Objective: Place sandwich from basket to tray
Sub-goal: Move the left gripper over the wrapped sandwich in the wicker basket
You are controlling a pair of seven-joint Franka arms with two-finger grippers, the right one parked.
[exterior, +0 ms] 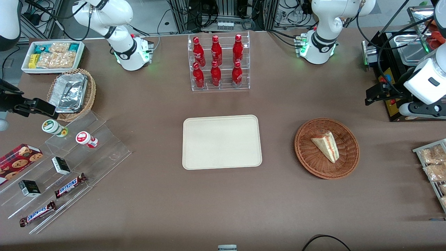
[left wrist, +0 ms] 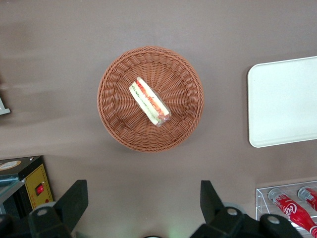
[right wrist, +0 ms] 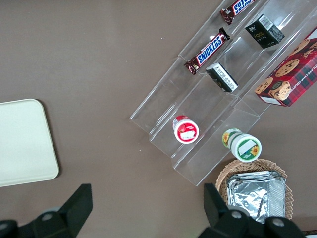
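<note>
The sandwich (exterior: 327, 145) (left wrist: 149, 101), a pale wedge with red, orange and green layers, lies in the round reddish-brown basket (exterior: 306, 157) (left wrist: 114, 119). The cream tray (exterior: 222, 142) (left wrist: 285, 101) (right wrist: 22, 144) rests flat at the table's middle, beside the basket, with nothing on it. My left gripper (exterior: 374, 94) (left wrist: 143, 198) hangs well above the table, farther from the front camera than the basket and toward the working arm's end. Its fingers (left wrist: 74, 201) stand wide open with nothing between them. It touches neither the sandwich nor the basket.
A clear rack of red bottles (exterior: 218, 62) (left wrist: 292, 206) stands farther from the front camera than the tray. A black machine (exterior: 393, 87) (left wrist: 25, 183) sits close to the gripper. Snack packets on a rack (exterior: 433, 167) lie at the working arm's end. Acrylic steps with snacks (exterior: 69, 157) lie toward the parked arm's end.
</note>
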